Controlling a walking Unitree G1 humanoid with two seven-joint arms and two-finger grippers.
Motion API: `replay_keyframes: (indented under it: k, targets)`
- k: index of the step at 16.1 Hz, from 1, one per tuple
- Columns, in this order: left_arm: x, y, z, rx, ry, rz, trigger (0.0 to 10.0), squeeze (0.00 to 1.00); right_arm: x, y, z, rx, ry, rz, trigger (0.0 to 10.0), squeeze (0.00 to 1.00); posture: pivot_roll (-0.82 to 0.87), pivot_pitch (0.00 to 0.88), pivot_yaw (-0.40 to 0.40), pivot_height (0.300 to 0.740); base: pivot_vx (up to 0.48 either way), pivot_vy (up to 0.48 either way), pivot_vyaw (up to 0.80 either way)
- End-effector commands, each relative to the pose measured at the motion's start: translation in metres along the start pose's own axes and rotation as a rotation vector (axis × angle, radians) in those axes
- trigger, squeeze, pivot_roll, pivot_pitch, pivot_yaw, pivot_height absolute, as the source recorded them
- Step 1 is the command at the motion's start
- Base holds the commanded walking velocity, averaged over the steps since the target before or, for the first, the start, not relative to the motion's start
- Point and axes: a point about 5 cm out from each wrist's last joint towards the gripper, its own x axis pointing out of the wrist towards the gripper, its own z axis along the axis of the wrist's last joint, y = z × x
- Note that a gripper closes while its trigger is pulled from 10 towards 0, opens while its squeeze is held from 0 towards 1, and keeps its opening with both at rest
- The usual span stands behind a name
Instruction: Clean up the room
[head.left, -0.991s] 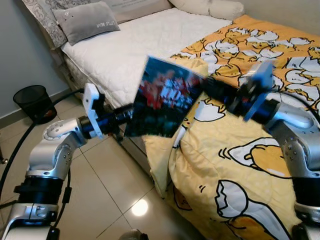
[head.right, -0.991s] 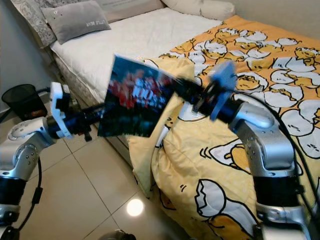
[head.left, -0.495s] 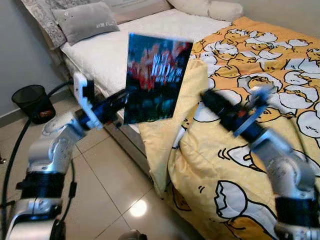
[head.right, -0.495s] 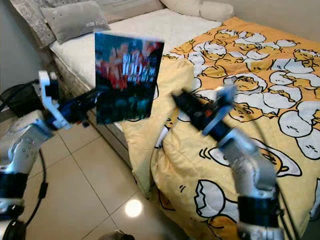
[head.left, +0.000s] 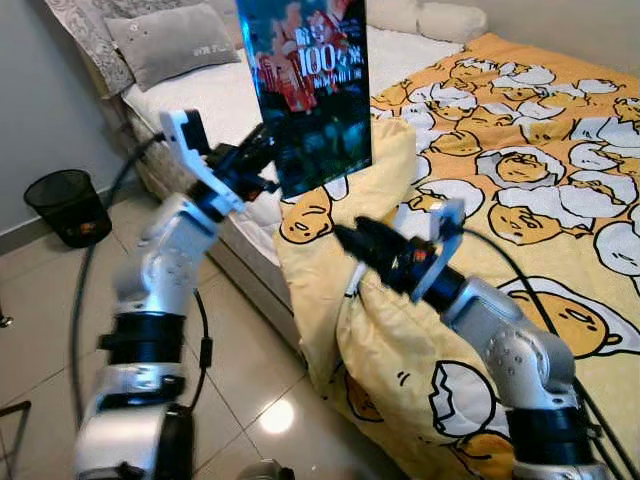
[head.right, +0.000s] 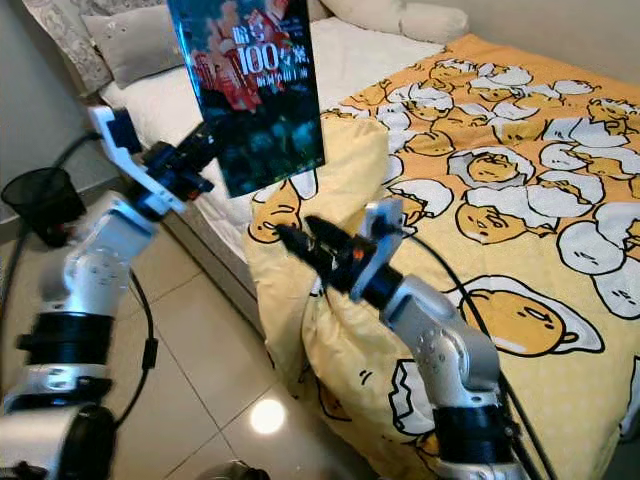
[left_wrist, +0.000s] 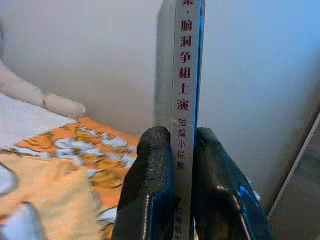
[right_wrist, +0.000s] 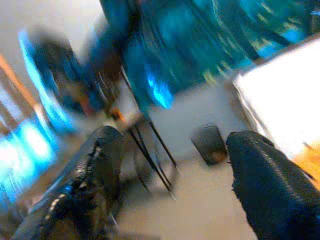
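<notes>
The left gripper has lifted the book higher above the bed, pinching its edge tight. The right gripper has let go, fingers wide apart, so one arm now carries it

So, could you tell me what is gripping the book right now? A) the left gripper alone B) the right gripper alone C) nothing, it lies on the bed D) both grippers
A: the left gripper clamps the raised book, while the right gripper hangs open below it, apart.
</notes>
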Motion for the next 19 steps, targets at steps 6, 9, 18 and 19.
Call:
replay_keyframes:
  k: [6,9,18,19]
  targets:
    - [0.016,-0.015,0.004,-0.289,-0.124,-0.027,0.0,0.0,0.026,0.015,0.024,0.252,-0.259,0.046,10.0,1.0,-0.04,0.0,0.098,0.74,0.0,0.0,0.0]
    - [0.015,-0.017,0.004,-0.315,-0.127,-0.036,0.0,0.0,0.027,0.013,0.024,0.263,-0.254,0.021,10.0,1.0,-0.04,0.0,0.098,0.74,0.0,0.0,0.0]
    - [0.012,-0.027,-0.009,-0.431,-0.052,-0.063,0.0,0.0,0.03,0.014,0.032,0.288,-0.293,0.037,10.0,0.0,-0.03,0.0,0.096,0.74,0.0,0.0,0.0]
    - [0.011,-0.032,-0.015,-0.442,-0.022,-0.08,0.0,0.0,0.032,0.012,0.034,0.298,-0.311,0.025,10.0,0.0,-0.03,0.0,0.096,0.74,0.0,0.0,0.0]
